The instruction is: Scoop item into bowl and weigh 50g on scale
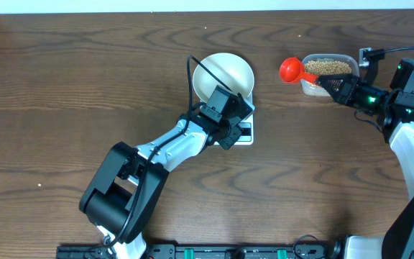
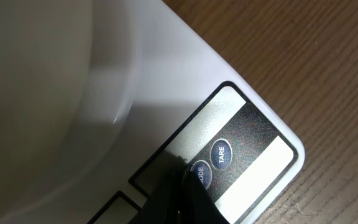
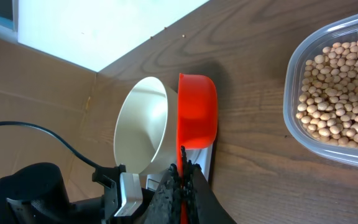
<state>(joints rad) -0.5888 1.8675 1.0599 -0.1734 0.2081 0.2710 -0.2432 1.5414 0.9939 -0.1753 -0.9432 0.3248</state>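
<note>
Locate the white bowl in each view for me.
Overhead: bowl top centre, on the scale.
Left wrist: bowl fills the left side.
Right wrist: bowl left of centre, beside the red scoop.
Shared landmark: the scale under it.

dark brown wooden table (image 1: 85,86): grain plain to see, matt from where I sit.
round white bowl (image 1: 228,68): smooth inside, soft sheen; ceramic or plastic, I can't tell.
small white rectangular scale (image 2: 185,74): smooth satin top, looks plastic to me; black panel glossy and speckled.
red round plastic scoop (image 3: 196,112): smooth, glossy.
clear rounded-rectangular plastic tub (image 3: 291,106): shiny rim.
small round pale-tan beans (image 3: 340,87): smooth skins, dull.
right gripper (image 3: 182,171): pads black, ridged, matt.
</note>
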